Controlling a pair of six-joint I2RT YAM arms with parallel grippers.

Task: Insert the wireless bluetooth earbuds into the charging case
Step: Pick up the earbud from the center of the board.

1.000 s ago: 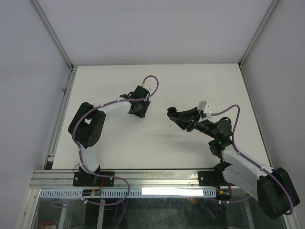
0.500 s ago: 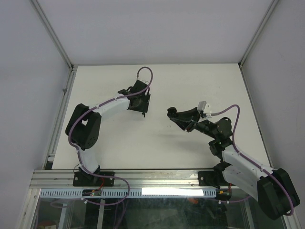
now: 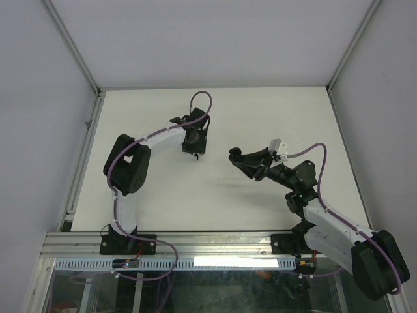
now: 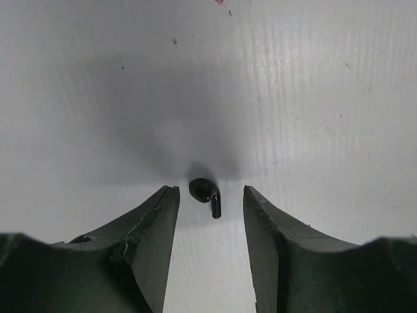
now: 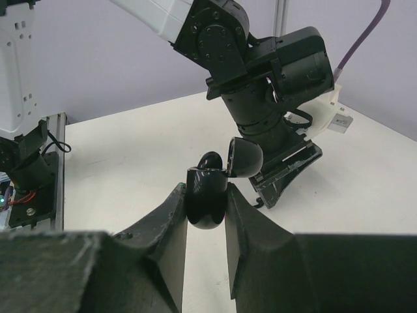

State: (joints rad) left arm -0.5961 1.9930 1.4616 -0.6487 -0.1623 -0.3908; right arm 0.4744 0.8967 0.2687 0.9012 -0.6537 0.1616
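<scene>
The left gripper (image 4: 210, 188) hung low over the table (image 3: 260, 111), left of centre and somewhat nearer the far edge, its jaws partly open. A black earbud (image 4: 206, 196) lay on the table between the tips, touching neither. The right gripper (image 5: 206, 189), right of centre, was clamped on the black case (image 5: 206, 207), held off the table with its lid (image 5: 245, 157) open.

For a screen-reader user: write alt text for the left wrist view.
A small black earbud lies on the white table between the left gripper's two dark fingers, which stand apart and do not touch it. A soft shadow darkens the table around it.
</scene>
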